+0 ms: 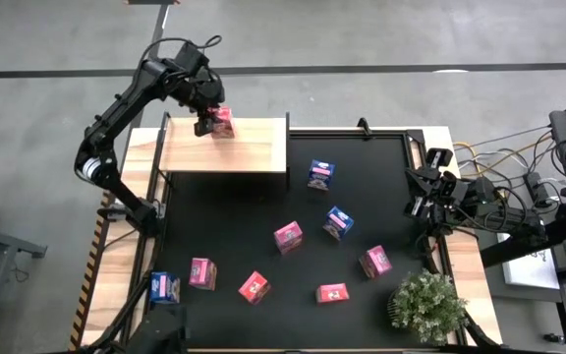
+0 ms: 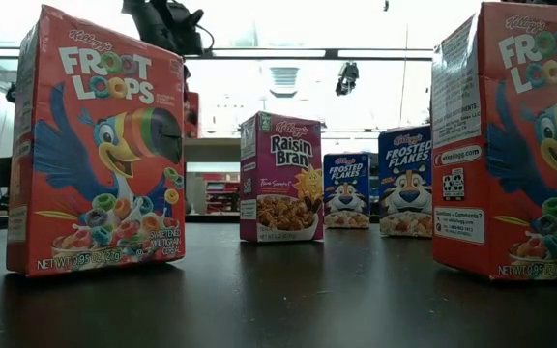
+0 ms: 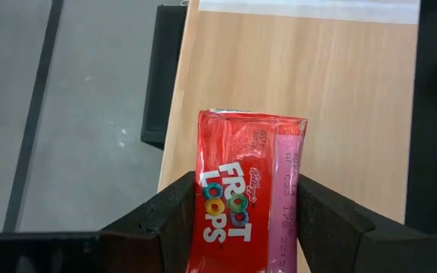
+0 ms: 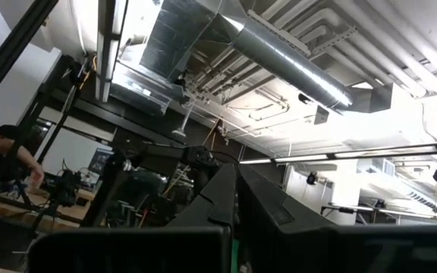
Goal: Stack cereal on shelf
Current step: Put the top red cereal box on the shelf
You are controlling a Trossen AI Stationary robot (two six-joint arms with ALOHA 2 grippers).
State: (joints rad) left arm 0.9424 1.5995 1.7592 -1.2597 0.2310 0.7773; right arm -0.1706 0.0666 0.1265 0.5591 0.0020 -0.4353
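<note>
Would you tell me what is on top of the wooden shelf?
One Froot Loops box, held in the left claw, is over the shelf; whether it touches the planks is hidden.

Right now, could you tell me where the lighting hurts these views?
Low view: bright ceiling lights behind wash out the background, yet the Froot Loops box reads clearly. Right wrist view: glaring ceiling lights leave the right claw a dark silhouette. Left wrist view: evenly lit.

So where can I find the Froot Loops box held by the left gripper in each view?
High view: Froot Loops box over the wooden shelf, in the left gripper.
Low view: cannot tell.
Left wrist view: centre bottom, between the fingers.
Right wrist view: not in it.
Shared landmark: the shelf.
</note>
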